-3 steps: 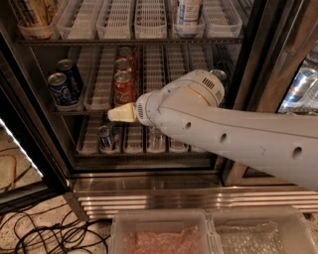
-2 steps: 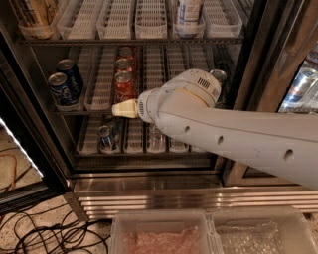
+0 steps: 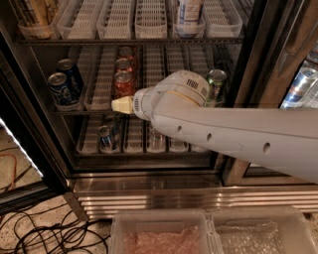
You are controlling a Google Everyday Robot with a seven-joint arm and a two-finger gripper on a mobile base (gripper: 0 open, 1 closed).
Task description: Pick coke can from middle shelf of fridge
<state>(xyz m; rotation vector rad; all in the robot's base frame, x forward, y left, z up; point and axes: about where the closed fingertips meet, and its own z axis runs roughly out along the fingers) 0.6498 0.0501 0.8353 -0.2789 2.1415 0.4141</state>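
The fridge (image 3: 169,197) stands open in front of me. Three red coke cans stand in one lane of the middle shelf (image 3: 98,85), one behind the other; the front coke can (image 3: 124,84) is nearest the shelf edge. My gripper (image 3: 122,104) shows as a cream tip at the end of the white arm, right at the shelf's front edge, just below and in front of the front coke can. Two blue cans (image 3: 60,89) stand at the shelf's left and a green can (image 3: 216,81) at its right, partly behind the arm.
A dark can (image 3: 105,138) stands on the bottom shelf. A white bottle (image 3: 188,14) stands on the top shelf. Black cables (image 3: 44,232) lie on the floor at lower left. Clear plastic bins (image 3: 164,232) sit below the fridge. Silver cans (image 3: 301,85) show at the far right.
My gripper has moved a little deeper into the fridge, to the foot of the front coke can. The cans have not moved.
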